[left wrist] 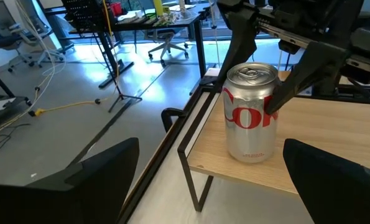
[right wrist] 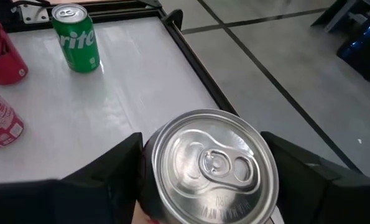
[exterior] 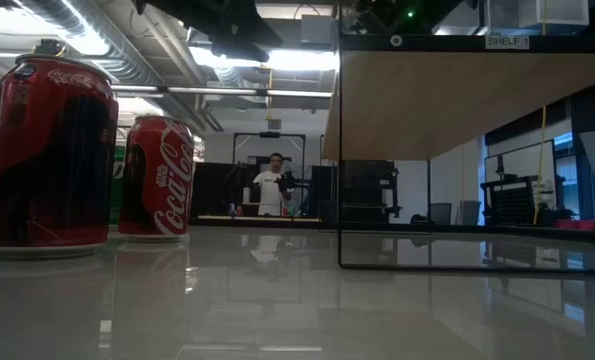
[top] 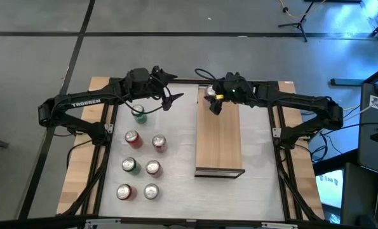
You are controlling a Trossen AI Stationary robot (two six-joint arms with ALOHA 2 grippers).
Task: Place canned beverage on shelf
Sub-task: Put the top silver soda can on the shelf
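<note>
A silver can [left wrist: 252, 112] with red letters stands upright on the far end of the light-wood shelf [top: 219, 140], near its left corner. It also shows in the high view [top: 209, 93]. My right gripper [top: 213, 102] is over that end of the shelf, shut on the can. My left gripper [top: 173, 98] is open and empty above the white table, just left of the shelf's far end. Its wrist view looks at the can from the side. My right gripper pinches the silver can's upper wall [left wrist: 273, 102] between its two fingers, one on each side below the rim [right wrist: 212, 165]. The fingers come slanting down from above and from the table's right. The can stands upright, its bottom on the shelf board.
A green Sprite can [top: 138, 114] stands on the table near my left gripper. Several more cans [top: 141, 165], red, silver and green, stand in two columns left of the shelf. The low view shows two red cans [exterior: 47, 150] close up. A person [exterior: 270, 185] stands far behind.
</note>
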